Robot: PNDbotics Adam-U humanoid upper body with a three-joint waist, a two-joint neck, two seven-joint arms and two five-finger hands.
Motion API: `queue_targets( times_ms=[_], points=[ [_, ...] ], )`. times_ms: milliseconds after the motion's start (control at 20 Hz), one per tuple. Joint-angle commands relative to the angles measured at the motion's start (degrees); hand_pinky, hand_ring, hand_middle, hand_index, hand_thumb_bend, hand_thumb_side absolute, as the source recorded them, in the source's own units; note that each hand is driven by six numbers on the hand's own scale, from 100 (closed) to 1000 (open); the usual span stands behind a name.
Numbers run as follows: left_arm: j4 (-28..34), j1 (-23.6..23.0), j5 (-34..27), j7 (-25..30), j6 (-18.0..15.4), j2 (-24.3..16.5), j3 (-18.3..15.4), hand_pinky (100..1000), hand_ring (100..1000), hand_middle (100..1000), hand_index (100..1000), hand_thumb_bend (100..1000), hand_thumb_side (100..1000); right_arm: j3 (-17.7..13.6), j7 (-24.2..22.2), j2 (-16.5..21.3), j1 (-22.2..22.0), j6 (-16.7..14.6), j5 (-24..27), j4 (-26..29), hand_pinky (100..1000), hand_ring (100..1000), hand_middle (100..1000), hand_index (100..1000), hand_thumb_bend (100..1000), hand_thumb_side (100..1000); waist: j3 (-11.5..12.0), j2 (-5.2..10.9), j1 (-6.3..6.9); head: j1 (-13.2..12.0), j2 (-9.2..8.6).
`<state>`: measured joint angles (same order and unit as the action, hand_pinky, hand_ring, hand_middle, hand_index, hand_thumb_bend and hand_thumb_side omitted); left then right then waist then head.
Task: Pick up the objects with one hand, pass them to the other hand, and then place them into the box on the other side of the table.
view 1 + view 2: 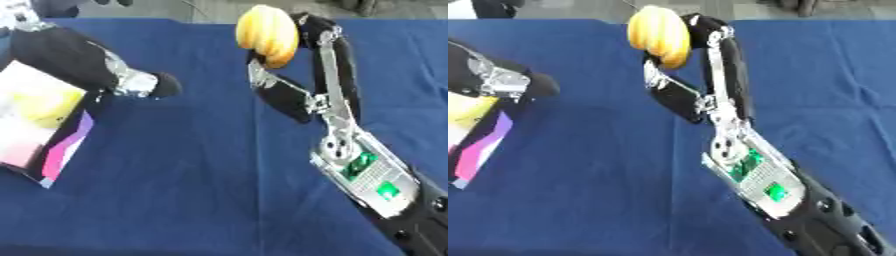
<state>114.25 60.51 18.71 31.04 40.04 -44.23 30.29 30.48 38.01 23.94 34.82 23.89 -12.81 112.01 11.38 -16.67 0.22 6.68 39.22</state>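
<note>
The right hand sits up in the top middle of the frame with its fingers curled around a yellow-orange fruit, lifted off the blue tablecloth. The left hand hangs at the upper left right by the box, and honestly I can't tell if its fingers are open or closed. For a clean handoff I'd carry the fruit left, and only let go once the left hand has wrapped it.

Worktop draped in a deep blue cloth, faint creases across it on the right, grey floor showing in a strip past its far edge
</note>
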Motion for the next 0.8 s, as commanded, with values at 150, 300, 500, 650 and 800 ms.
queue_targets(
  times_ms=[150,300,500,650,800],
  points=[
    [0.3,1.1,1.0,1.4,6.1,0.6,0.7,863,817,793,911,682,445,0.9,-1.1,-0.1,1.0,-0.6,-2.7,-0.1,715,521,441,576,100,100,0.3,1.25,0.04,-0.2,-0.39],
    [0.3,1.3,1.1,0.3,6.7,1.6,1.2,863,816,792,897,687,443,1.8,-2.2,-0.3,1.1,-1.3,-4.7,-0.8,718,522,443,577,100,100,0.4,1.23,-0.02,-0.3,-0.22],
    [0.3,1.6,1.1,0.0,7.7,2.9,1.8,863,816,792,908,692,436,2.8,-3.7,-0.9,1.3,-2.1,-6.9,-1.9,719,522,443,576,100,100,0.4,1.19,-0.10,-0.5,-0.24],
    [0.3,1.9,1.4,0.4,8.8,3.9,2.3,861,815,791,911,696,436,3.4,-4.3,-1.2,1.6,-2.5,-7.7,-2.3,719,523,444,577,100,100,0.5,1.17,-0.10,-0.8,-0.27],
    [0.3,2.1,1.7,0.7,10.2,5.1,2.5,860,812,788,904,697,440,3.9,-5.0,-1.7,2.0,-2.9,-8.6,-2.5,718,523,445,577,100,100,0.6,1.00,-0.10,-0.9,-0.32]
  ],
)
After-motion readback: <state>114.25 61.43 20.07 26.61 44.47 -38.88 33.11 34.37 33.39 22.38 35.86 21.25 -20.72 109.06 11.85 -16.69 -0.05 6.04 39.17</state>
